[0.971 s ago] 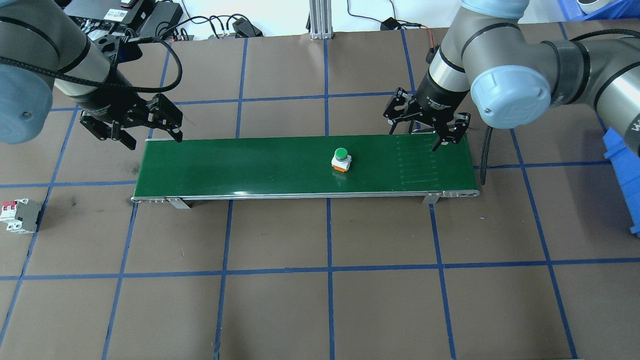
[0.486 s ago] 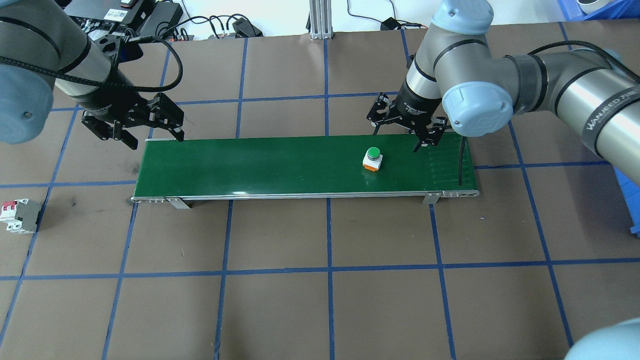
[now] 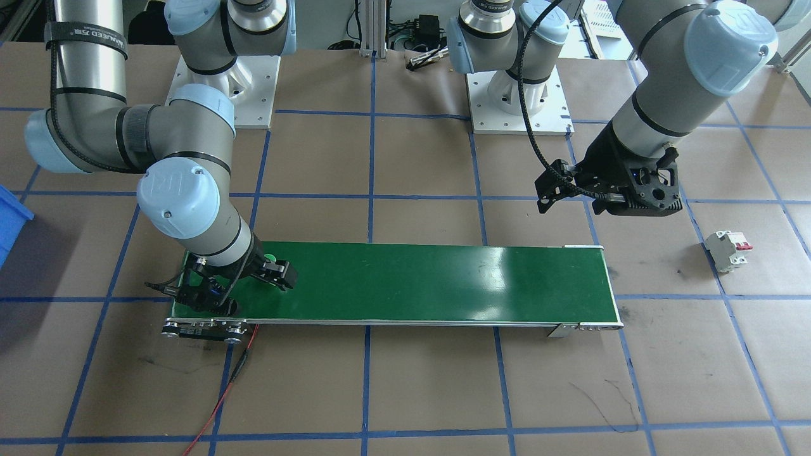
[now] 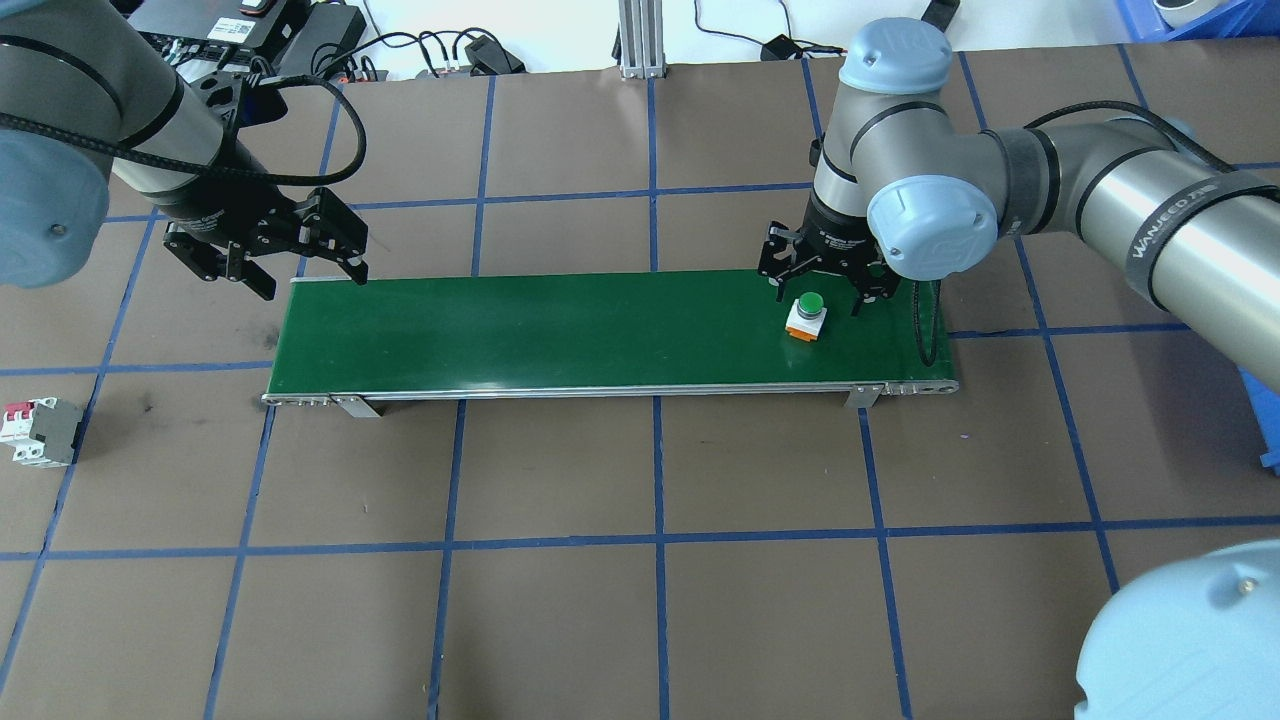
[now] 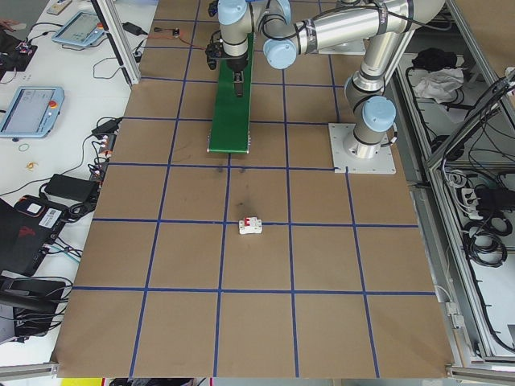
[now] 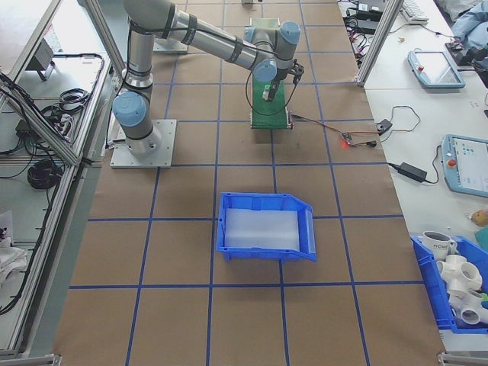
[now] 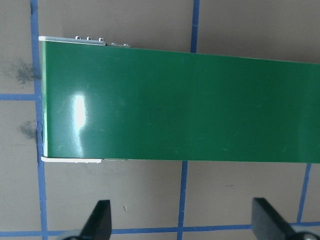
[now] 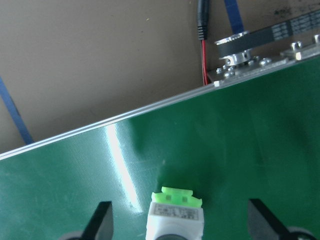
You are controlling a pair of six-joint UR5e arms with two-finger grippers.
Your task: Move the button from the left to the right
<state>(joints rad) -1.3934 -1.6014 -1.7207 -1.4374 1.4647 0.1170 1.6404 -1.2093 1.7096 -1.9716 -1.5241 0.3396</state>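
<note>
The right gripper reaches down over the right end of the green conveyor belt, its arm bent at the elbow and coming in from the right side of the table. Its fingers are spread wide, one on each side of the button without touching it. The button stands upright on the belt near the right end, green cap on top, between the open fingertips. The left gripper hangs tilted above the table just behind the belt's left end, jaws wide apart and holding nothing; its wrist view shows both fingertips over bare table beside the belt edge. A white circuit breaker with red levers lies on the table well to the left of the belt, apart from both arms. A red cable runs from the belt's right end across the table. In the exterior right view a blue bin sits on the table well apart from the belt, and its inside looks empty. Nothing lies between the right gripper and the button.
</note>
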